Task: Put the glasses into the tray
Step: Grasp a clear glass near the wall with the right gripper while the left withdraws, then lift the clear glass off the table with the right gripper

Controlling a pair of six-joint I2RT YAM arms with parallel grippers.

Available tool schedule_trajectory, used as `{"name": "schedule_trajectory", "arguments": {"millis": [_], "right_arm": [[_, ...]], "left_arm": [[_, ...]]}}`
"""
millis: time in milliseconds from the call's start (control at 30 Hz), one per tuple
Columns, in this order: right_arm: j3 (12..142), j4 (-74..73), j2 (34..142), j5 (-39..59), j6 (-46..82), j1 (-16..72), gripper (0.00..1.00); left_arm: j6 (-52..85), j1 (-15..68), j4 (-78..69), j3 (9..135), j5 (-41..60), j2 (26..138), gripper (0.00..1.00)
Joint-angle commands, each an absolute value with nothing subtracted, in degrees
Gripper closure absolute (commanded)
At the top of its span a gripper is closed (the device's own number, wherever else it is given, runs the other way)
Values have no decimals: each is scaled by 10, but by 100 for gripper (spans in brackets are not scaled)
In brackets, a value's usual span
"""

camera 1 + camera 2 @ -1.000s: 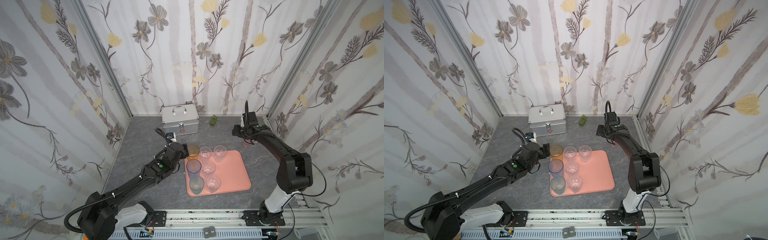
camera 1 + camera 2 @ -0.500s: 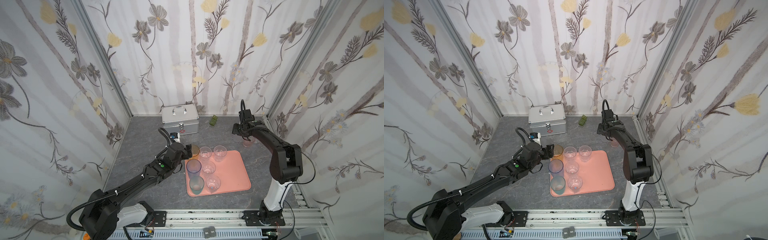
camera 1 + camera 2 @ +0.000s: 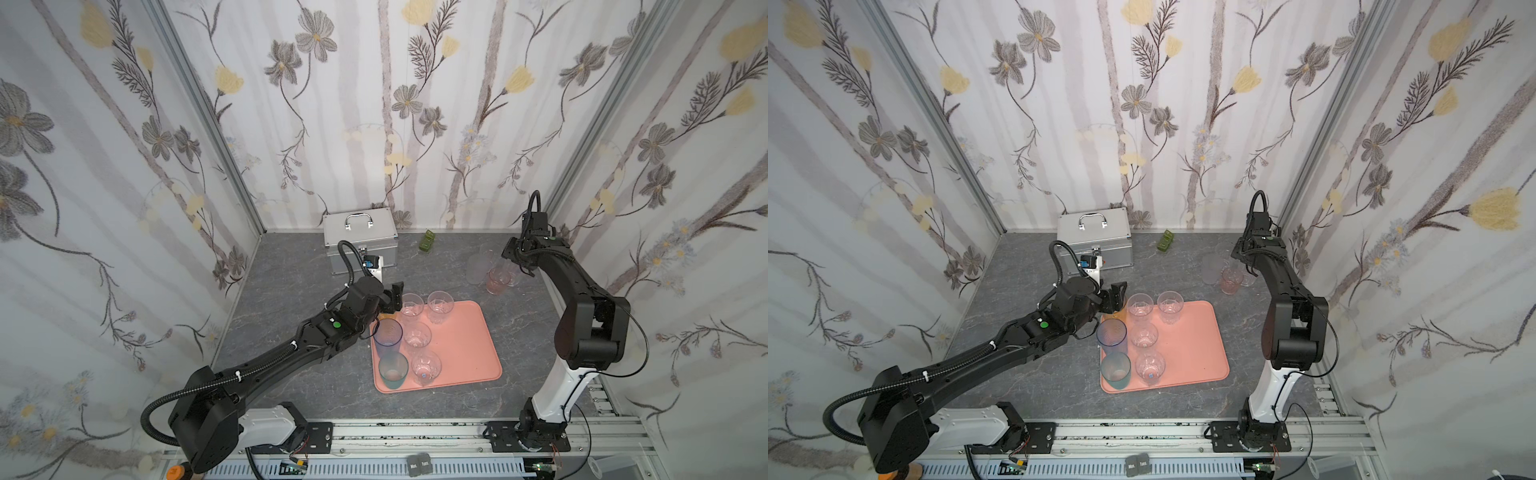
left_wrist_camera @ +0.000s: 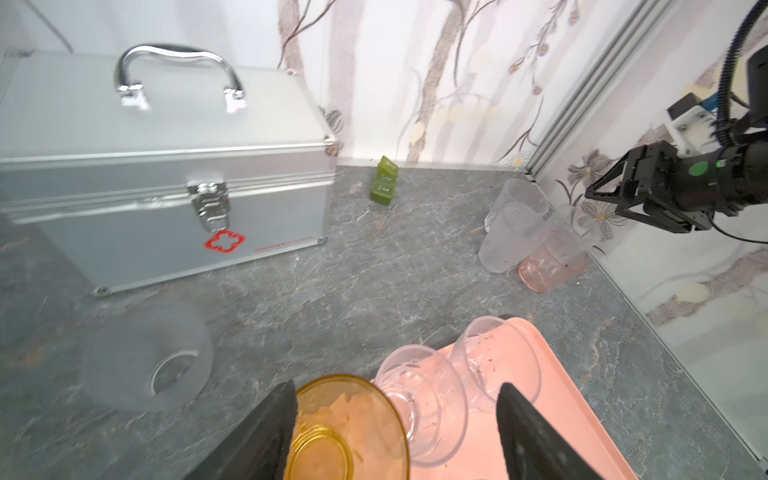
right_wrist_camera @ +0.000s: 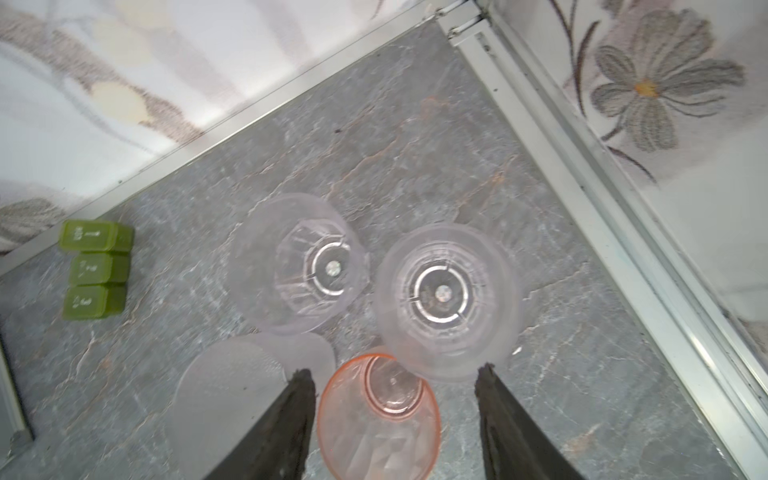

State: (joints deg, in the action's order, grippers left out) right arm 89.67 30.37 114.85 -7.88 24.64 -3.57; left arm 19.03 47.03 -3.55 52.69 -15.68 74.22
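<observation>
The salmon-pink tray (image 3: 465,345) (image 3: 1192,345) carries a blue glass (image 3: 387,332), a teal glass (image 3: 392,371), several short clear glasses (image 3: 417,336) and an amber glass (image 4: 345,428) (image 3: 1117,313) at its far left corner. My left gripper (image 3: 395,297) (image 4: 397,388) hangs open over the amber glass, its fingers wide on either side of it and a clear glass (image 4: 424,399). At the back right stand a pinkish glass (image 3: 496,280) (image 5: 380,415), a frosted one (image 3: 476,268) (image 5: 224,395) and two clear ones (image 5: 297,266) (image 5: 444,295). My right gripper (image 3: 509,259) (image 5: 395,371) is open above the pinkish glass.
A silver case (image 3: 359,237) stands at the back wall, with a small green block (image 3: 427,241) to its right. A frosted glass (image 4: 145,357) stands upright near the case, hidden under my left arm in both top views. The right wall and corner post (image 5: 582,174) are close to the glasses.
My left gripper has crept right, over the amber glass. My right gripper has shifted right, towards the glasses at the back right. Neither gripper's opening has visibly changed.
</observation>
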Motion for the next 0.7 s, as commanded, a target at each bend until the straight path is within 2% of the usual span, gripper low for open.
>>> {"name": "schedule_trajectory", "arguments": {"millis": [0,200,500,600,667], "right_arm": [[891,285,1154,-63,263,-60,37],[875,261,1182,-25,280,-96,38],[875,227,1242,5,287,-109,39],[876,220,1260,17,291,-112,45],[874,218,1263,18,291,-112,54]], "left_arm": [[112,494,-46,560,-186,773,21],[72,511,-46,602,-166,830,20],[83,510,-46,602,-155,851,20],[86,510,-45,600,-152,853,20],[87,511,-45,601,-151,853,20]]}}
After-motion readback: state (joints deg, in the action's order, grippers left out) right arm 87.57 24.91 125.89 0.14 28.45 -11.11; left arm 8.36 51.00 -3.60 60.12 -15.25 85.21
